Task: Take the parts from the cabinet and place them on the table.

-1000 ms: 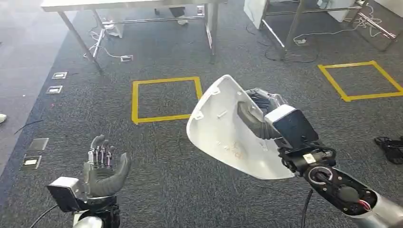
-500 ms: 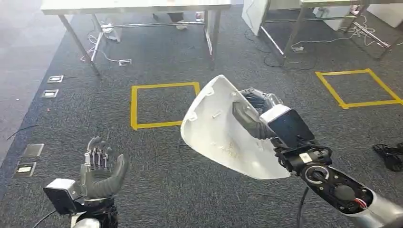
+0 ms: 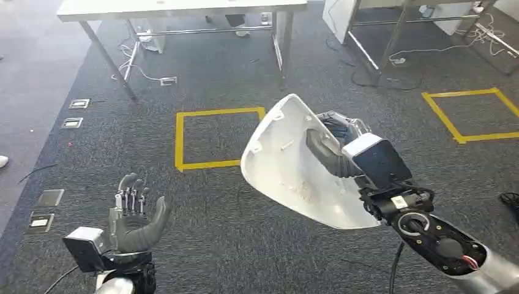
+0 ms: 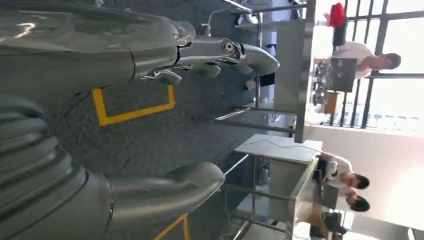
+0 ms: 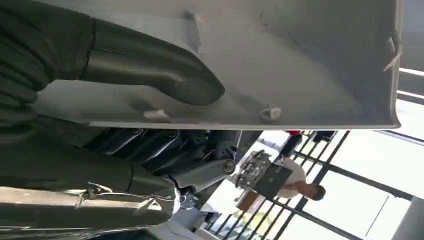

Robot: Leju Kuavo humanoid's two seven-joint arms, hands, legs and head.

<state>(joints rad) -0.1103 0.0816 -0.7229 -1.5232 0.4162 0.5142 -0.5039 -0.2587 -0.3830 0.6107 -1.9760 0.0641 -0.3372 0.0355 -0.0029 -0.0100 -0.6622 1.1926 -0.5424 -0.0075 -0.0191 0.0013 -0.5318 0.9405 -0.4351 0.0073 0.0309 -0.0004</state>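
Carry leg of the job, by my reading: the part is out of the cabinet and you are in transit over grey carpet, not yet at a worktop.

Right hand (image 3: 343,150) grips the white shell part (image 3: 294,168). The thumb lies across the inner face and the darker fingers (image 5: 150,142) wrap behind the rim; the right wrist view shows the thumb pressed flat on the inside surface, near small moulded tabs. The part is held tilted, hollow side toward you, well above the floor and touching nothing else.

Left hand (image 3: 131,214) is held palm up, fingers apart and slightly curled, holding nothing. The left wrist view confirms the gap between thumb and fingers (image 4: 215,50).

Ahead: a yellow taped square (image 3: 217,138) on the carpet, just beyond the part. A second taped square (image 3: 474,116) lies off to the right. A long table (image 3: 177,9) stands at the far edge with cables under it. People sit at desks in the distance in both wrist views.

Next move calls for closing on a worktop, probably the one ahead, though I cannot tell which is meant. Keep the grip firm; the shell is broad and held by one edge, so it may swing or slip. Lower it flat before letting go.
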